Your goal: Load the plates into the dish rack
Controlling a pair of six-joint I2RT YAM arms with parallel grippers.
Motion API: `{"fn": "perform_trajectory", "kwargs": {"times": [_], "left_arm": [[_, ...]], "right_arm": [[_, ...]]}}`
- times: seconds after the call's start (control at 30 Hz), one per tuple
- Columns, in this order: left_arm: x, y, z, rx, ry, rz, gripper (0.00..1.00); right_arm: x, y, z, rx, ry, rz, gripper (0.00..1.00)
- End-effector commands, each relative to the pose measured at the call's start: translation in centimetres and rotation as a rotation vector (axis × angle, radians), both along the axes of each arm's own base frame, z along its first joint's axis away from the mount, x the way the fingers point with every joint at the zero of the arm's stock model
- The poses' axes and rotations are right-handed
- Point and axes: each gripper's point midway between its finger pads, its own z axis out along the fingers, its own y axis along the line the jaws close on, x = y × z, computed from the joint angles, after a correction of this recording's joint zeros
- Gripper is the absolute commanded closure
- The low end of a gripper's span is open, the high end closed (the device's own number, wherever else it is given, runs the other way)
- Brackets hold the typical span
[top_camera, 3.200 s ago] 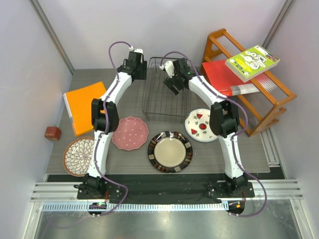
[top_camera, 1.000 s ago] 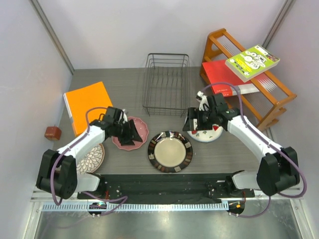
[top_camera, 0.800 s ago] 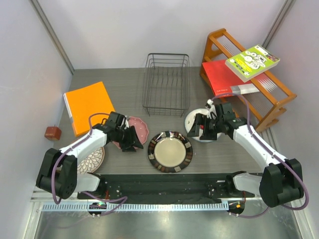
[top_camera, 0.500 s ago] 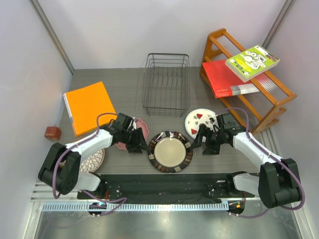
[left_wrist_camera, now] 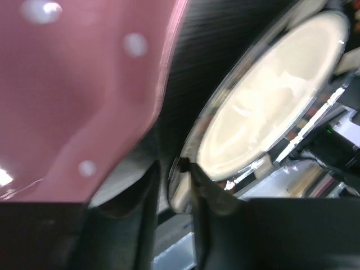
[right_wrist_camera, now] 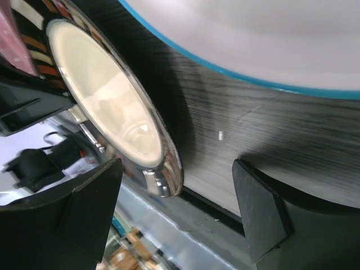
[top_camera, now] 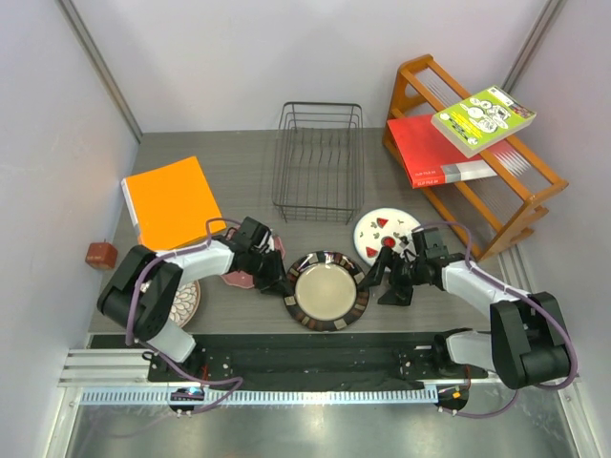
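The dark-rimmed plate with cream centre (top_camera: 326,289) lies flat at the front middle of the table. My left gripper (top_camera: 280,282) is at its left edge. In the left wrist view the fingers (left_wrist_camera: 147,194) stand close together with the plate's rim (left_wrist_camera: 181,194) between them. My right gripper (top_camera: 378,282) is open at the plate's right edge, and the rim (right_wrist_camera: 166,174) sits between its wide-apart jaws. The pink dotted plate (top_camera: 246,278) lies partly under my left arm. The white fruit plate (top_camera: 385,232) lies behind my right gripper. The brown petal plate (top_camera: 184,303) is partly hidden. The black wire dish rack (top_camera: 318,175) is empty.
An orange folder (top_camera: 172,200) lies at the back left, with a small red-brown block (top_camera: 100,255) beside it. The orange wooden shelf rack (top_camera: 516,205) at the right holds a red book (top_camera: 430,153) and a green book (top_camera: 482,119). A metal rail (top_camera: 315,367) runs along the near edge.
Both arms came down from the dish rack to the table. Over the last second both grippers moved inward, off the pink and fruit plates, to the dark-rimmed plate's two edges.
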Motion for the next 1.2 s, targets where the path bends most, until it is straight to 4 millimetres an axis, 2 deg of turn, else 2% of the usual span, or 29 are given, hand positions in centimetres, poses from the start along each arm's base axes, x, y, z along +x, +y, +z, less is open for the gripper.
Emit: {"fn": "perform_trajectory", "kwargs": {"times": [0.0, 0.03, 0.1, 0.13, 0.33, 0.53, 0.6, 0.67, 0.73, 0.8, 1.0, 1.07, 1.17], "left_arm": [[1.5, -1.5, 0.5, -0.045, -0.049, -0.04, 0.79], [0.9, -1.2, 0.4, -0.036, -0.032, -0.07, 0.86], [0.7, -1.0, 0.3, -0.028, -0.034, -0.111, 0.92], [0.5, -1.0, 0.3, -0.03, -0.027, -0.119, 1.0], [-0.6, -2.0, 1.8, -0.196, -0.021, -0.122, 1.0], [-0.8, -2.2, 2.5, -0.259, -0.052, -0.13, 1.0], [-0.7, -2.2, 2.6, -0.258, -0.053, -0.134, 1.0], [-0.2, -2.3, 2.7, -0.246, -0.078, -0.156, 1.0], [-0.5, -2.0, 2.5, -0.216, -0.06, -0.175, 1.0], [-0.4, -1.8, 2.4, -0.196, -0.057, -0.19, 1.0], [0.1, -1.3, 2.7, -0.162, -0.109, -0.175, 1.0], [0.0, -1.1, 2.5, -0.151, -0.112, -0.171, 1.0], [0.0, -1.2, 2.8, -0.162, -0.106, -0.171, 1.0]], "right_arm": [[1.0, 1.4, 0.5, 0.102, -0.011, -0.035, 0.15], [0.7, 1.4, 0.2, 0.103, 0.001, -0.034, 0.15], [0.5, 1.6, 0.1, 0.112, 0.005, -0.036, 0.14], [0.4, 1.6, -0.1, 0.112, 0.01, -0.034, 0.14], [0.2, 2.3, -0.3, 0.134, 0.037, -0.019, 0.14], [0.8, 3.3, -0.2, 0.191, 0.033, -0.027, 0.17], [1.2, 4.4, 0.6, 0.243, 0.003, -0.002, 0.17], [0.4, 6.0, 1.4, 0.282, -0.017, 0.063, 0.19], [-0.3, 7.5, 2.9, 0.321, -0.07, 0.142, 0.2], [-0.6, 8.3, 4.2, 0.352, -0.121, 0.182, 0.25], [-0.2, 8.1, 5.3, 0.328, -0.172, 0.189, 0.3], [0.5, 7.9, 5.7, 0.329, -0.175, 0.166, 0.33], [2.7, 7.8, 6.9, 0.377, -0.186, 0.091, 0.34]]}}
